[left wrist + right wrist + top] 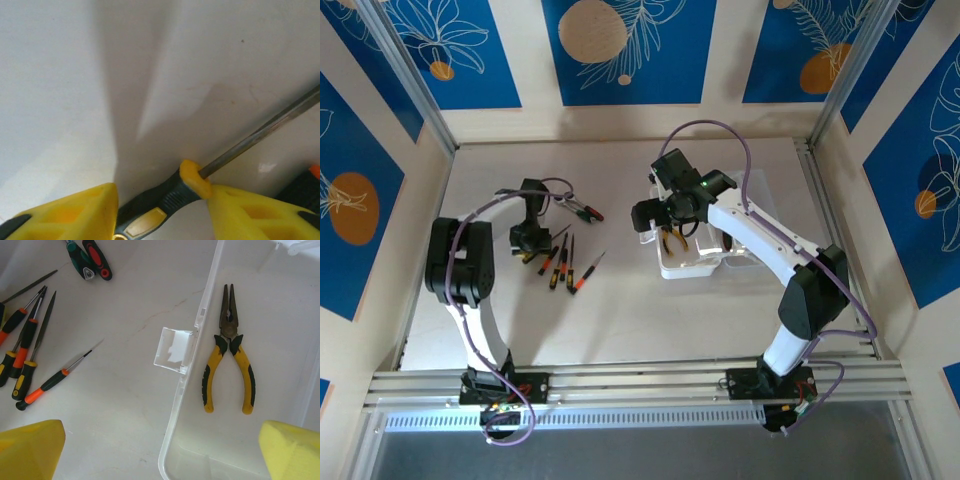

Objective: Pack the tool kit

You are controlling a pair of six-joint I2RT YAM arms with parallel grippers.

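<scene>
Left gripper (161,200) straddled the handle of a yellow-and-black screwdriver (170,197), grip unclear; its long axis lay diagonal, shaft toward the far-right corner of the worktop (620,320).

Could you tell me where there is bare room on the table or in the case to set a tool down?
Free: the table strip between the screwdrivers and the case, and the case floor beside the yellow pliers. Crowded: around the screwdrivers, where the left gripper straddles one handle.
</scene>
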